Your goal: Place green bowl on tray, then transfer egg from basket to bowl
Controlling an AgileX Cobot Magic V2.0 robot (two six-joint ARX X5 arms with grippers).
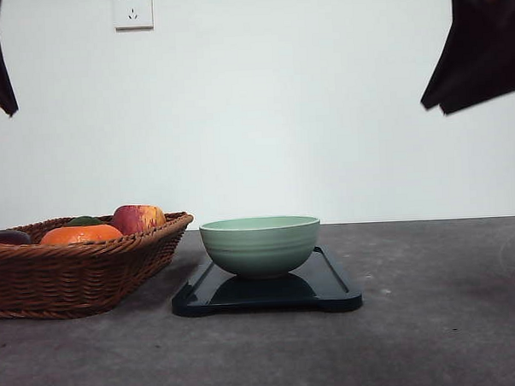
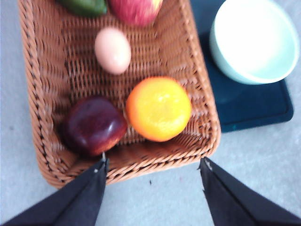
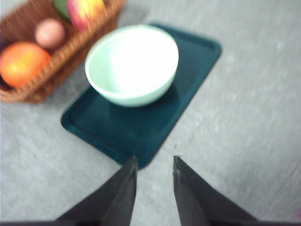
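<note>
Just beyond my left gripper (image 2: 153, 165), jaws spread wide and empty, sits the shallow brown woven wicker basket (image 2: 202, 108); the pale pinkish egg (image 2: 113, 50) lies farther in, past the orange, its long axis running away from the fingers. Ahead of my right gripper (image 3: 154, 165), narrowly parted and empty, the mint-green ceramic bowl (image 3: 131, 66) already stands upright on the dark rectangular plastic tray (image 3: 127, 132). I judge only the egg transfer remains.

Left gripper (image 2: 153, 165): raised at the 10 o'clock corner of the front view, fingers (image 2: 80, 197) spread wide, nothing held between them. Right gripper (image 3: 154, 162): raised at the 2 o'clock corner, fingers (image 3: 117, 193) parted by a narrow gap, nothing held, tips pointing down toward the work surface.
</note>
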